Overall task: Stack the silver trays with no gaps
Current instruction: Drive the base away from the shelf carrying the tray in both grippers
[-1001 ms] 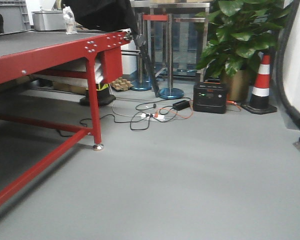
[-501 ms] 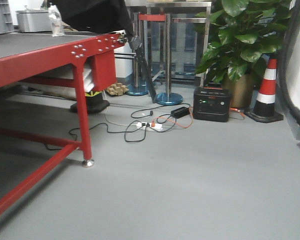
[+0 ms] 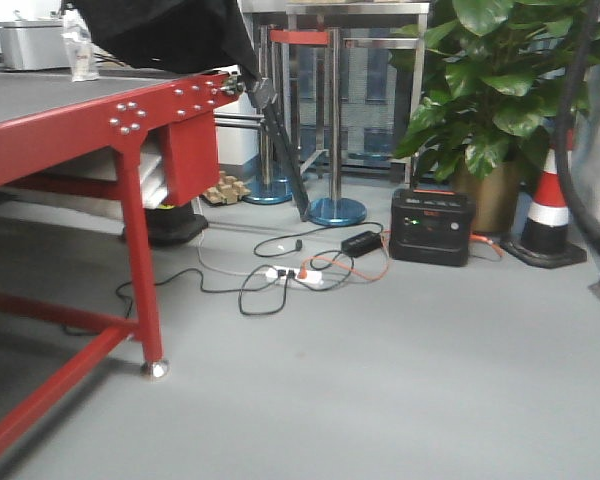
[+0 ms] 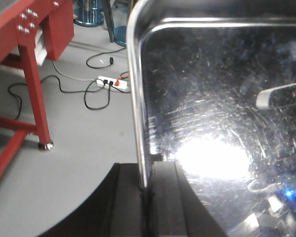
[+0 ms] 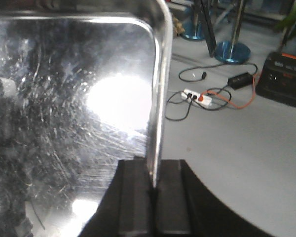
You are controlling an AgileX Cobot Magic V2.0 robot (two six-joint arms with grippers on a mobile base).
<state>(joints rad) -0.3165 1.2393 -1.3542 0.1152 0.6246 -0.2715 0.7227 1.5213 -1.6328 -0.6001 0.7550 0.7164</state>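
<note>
Scenery in the front view has grown larger and spread outward, suggesting the base is driving forward, while the left gripper (image 4: 147, 170) and right gripper (image 5: 154, 169) keep their jaws clenched on opposite rims of the silver tray (image 4: 212, 98), carried above the floor (image 3: 430, 380), not yet stacked.

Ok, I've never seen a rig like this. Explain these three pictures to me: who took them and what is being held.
This is a two-armed robot on a mobile base, and it carries all three cameras. The front camera looks out at the room: a red table, cables on the floor, a black box, a plant and a cone. The other two cameras sit on the wrists and look along the grippers. The left gripper is shut on the rim of a shiny tray. The right gripper is shut on a tray rim too, probably the opposite edge of the same tray, though no picture shows both at once.
</note>
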